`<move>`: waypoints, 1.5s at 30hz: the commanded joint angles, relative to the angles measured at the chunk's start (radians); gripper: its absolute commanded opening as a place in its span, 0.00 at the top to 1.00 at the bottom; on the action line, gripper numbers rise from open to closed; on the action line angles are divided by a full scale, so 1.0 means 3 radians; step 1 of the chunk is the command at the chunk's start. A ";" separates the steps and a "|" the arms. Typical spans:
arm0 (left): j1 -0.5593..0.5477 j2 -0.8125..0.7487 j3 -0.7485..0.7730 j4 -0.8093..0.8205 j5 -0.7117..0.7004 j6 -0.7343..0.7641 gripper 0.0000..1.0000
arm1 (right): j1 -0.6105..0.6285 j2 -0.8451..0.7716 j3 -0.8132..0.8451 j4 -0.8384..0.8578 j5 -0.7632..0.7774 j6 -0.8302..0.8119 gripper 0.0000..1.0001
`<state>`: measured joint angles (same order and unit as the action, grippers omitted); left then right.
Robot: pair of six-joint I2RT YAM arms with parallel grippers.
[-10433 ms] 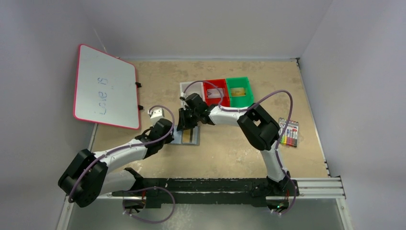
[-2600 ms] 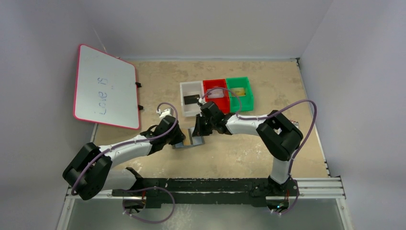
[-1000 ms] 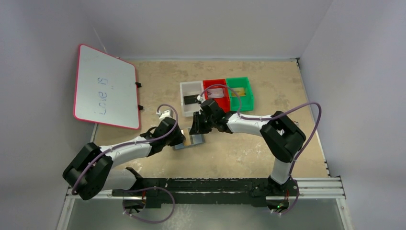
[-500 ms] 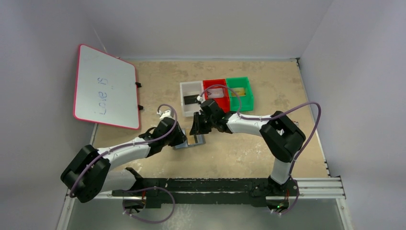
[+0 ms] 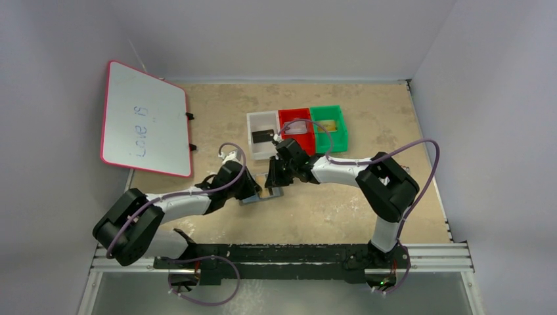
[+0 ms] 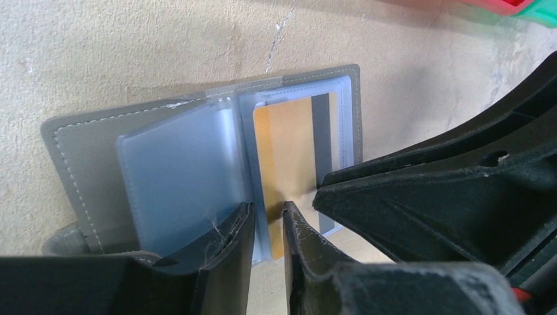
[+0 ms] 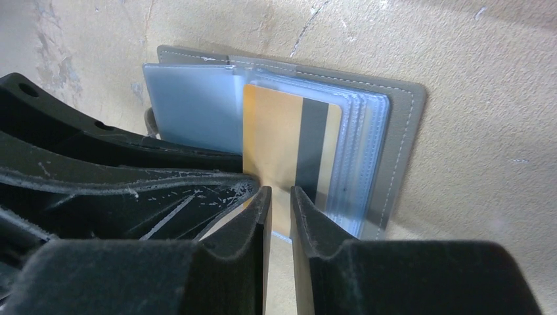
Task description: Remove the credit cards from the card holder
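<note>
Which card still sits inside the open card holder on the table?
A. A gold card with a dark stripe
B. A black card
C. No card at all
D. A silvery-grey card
A: the right wrist view shows a gold card with a dark stripe tucked in the open grey card holder.

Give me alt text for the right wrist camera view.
A gold card with a dark stripe sticks partway out of an open grey card holder on a tan table; the right gripper, fingers narrowly apart, is at its near edge.
</note>
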<state>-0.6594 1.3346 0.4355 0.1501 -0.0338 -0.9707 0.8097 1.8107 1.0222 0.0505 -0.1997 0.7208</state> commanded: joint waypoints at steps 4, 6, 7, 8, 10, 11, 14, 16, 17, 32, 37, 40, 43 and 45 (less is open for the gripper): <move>0.0039 0.0066 -0.0170 0.0425 0.0113 -0.0226 0.86 | -0.0002 0.0022 -0.0048 -0.0004 0.0073 0.0062 0.82; 0.0043 0.0039 -0.0239 0.0491 0.0105 -0.0280 0.90 | 0.0001 0.0028 -0.0056 -0.0022 0.0094 0.0080 0.83; 0.0043 0.0025 -0.0268 0.0525 0.0097 -0.0302 0.92 | 0.0000 0.0027 -0.0060 -0.0031 0.0108 0.0089 0.83; 0.0042 0.0017 -0.0297 0.0553 0.0093 -0.0319 0.92 | 0.0001 0.0022 -0.0066 -0.0034 0.0119 0.0091 0.83; 0.0046 0.0021 -0.0323 0.0608 0.0108 -0.0326 0.95 | -0.0002 0.0020 -0.0073 -0.0033 0.0136 0.0110 0.84; 0.0049 0.0028 -0.0322 0.0631 0.0127 -0.0322 0.96 | -0.0004 0.0020 -0.0073 -0.0038 0.0142 0.0110 0.84; 0.0048 0.0031 -0.0334 0.0762 0.0191 -0.0349 0.96 | -0.0004 0.0036 -0.0073 -0.0036 0.0147 0.0113 0.84; 0.0048 0.0032 -0.0340 0.0842 0.0219 -0.0375 0.96 | -0.0004 0.0060 -0.0078 -0.0035 0.0144 0.0110 0.84; 0.0051 0.0033 -0.0341 0.0849 0.0216 -0.0383 0.97 | -0.0004 0.0068 -0.0081 -0.0034 0.0140 0.0115 0.84; 0.0076 -0.0125 -0.0435 0.0498 0.0033 -0.0186 1.00 | -0.0004 -0.0011 -0.0079 -0.0191 0.0432 0.0181 0.83; 0.0089 -0.0223 -0.0500 0.0423 0.0000 -0.0147 1.00 | -0.0009 -0.0010 -0.0058 -0.0223 0.0454 0.0179 0.83; 0.0098 -0.0282 -0.0501 0.0313 -0.0043 -0.0104 1.00 | -0.0009 -0.0006 -0.0057 -0.0240 0.0461 0.0176 0.83; 0.0100 -0.0338 -0.0497 0.0215 -0.0096 -0.0064 1.00 | -0.0010 -0.0003 -0.0056 -0.0250 0.0475 0.0177 0.83; 0.0101 -0.0364 -0.0476 0.0175 -0.0105 -0.0036 1.00 | -0.0011 0.0006 -0.0051 -0.0245 0.0468 0.0181 0.83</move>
<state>-0.6407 1.2507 0.2989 0.2710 -0.0238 -1.0328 0.8116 1.8122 1.0096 0.0578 -0.1413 0.7856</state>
